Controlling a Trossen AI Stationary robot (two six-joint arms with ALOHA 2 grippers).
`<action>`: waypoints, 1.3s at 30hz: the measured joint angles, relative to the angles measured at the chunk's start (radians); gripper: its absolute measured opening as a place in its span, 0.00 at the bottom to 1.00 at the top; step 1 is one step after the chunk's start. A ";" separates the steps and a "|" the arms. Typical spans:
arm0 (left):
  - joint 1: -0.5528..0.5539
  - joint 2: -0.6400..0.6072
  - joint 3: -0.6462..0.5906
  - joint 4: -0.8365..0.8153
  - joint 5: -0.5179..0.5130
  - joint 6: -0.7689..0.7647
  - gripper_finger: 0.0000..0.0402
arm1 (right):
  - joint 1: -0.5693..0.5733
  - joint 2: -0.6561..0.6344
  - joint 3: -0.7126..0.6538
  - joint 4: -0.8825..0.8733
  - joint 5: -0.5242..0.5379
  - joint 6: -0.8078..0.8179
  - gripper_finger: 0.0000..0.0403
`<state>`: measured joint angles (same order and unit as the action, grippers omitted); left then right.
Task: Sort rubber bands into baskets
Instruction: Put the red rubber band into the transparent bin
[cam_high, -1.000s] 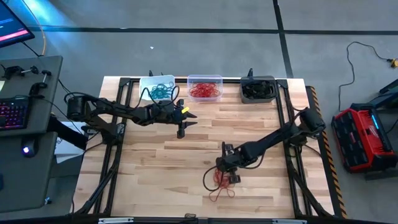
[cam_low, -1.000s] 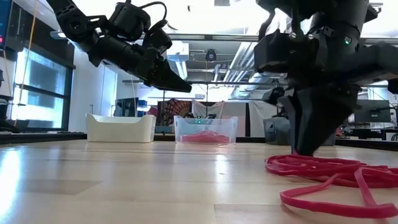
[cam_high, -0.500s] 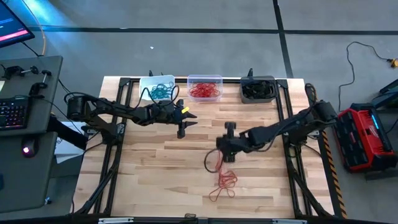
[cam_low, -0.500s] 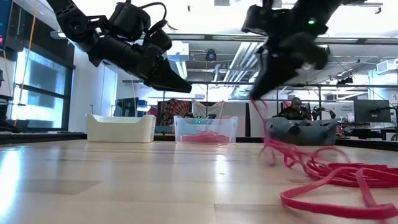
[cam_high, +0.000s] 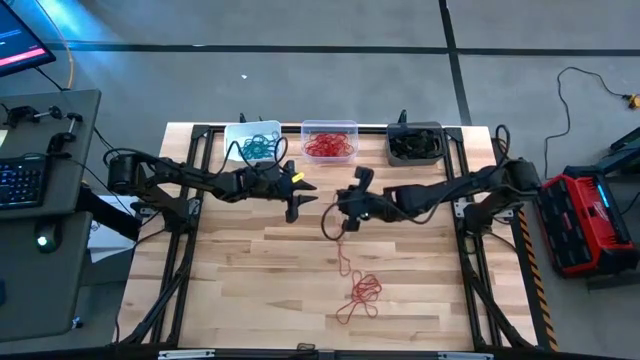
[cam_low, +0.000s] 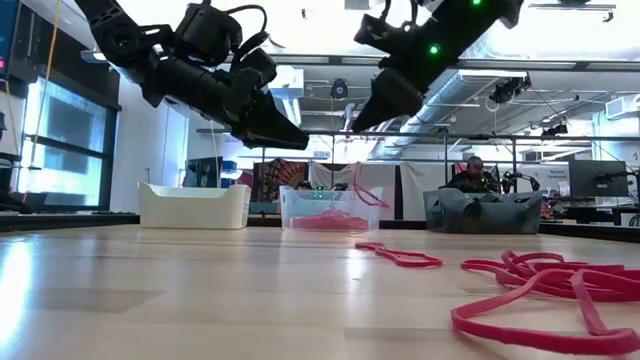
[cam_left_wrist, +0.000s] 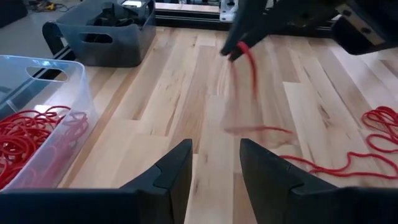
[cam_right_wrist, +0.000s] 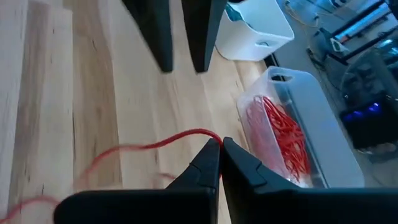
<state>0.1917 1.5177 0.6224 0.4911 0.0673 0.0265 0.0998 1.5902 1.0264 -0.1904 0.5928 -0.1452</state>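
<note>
We count three small plastic tubs beyond the right gripper (cam_high: 347, 203), white tub (cam_high: 252, 141) of teal bands, clear tub (cam_high: 329, 141) of red bands, dark grey tub (cam_high: 415, 143) of dark bands, right gripper pinching thin red rubber bands (cam_high: 333, 222), left gripper (cam_high: 297, 195) parted, empty.

A red toolbox (cam_high: 578, 222) sits on the floor; a keyboard (cam_high: 20, 183) glows nearby.

Wooden table (cam_high: 250, 280), three baskets (cam_high: 329, 142), loose red rubber bands (cam_high: 362, 292)
</note>
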 joint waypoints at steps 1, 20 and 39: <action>-0.003 0.000 0.000 0.000 0.000 0.000 0.32 | -0.011 0.000 0.000 0.014 -0.020 -0.012 0.00; -0.059 0.000 0.000 0.039 -0.053 -0.019 0.48 | -0.081 0.000 0.000 0.159 -0.184 -0.089 0.00; -0.061 0.001 0.058 0.059 -0.053 -0.051 0.47 | -0.080 0.000 0.000 0.247 -0.227 -0.081 0.00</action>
<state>0.1303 1.5185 0.6807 0.5498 0.0143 -0.0248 0.0200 1.5900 1.0264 0.0569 0.3657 -0.2258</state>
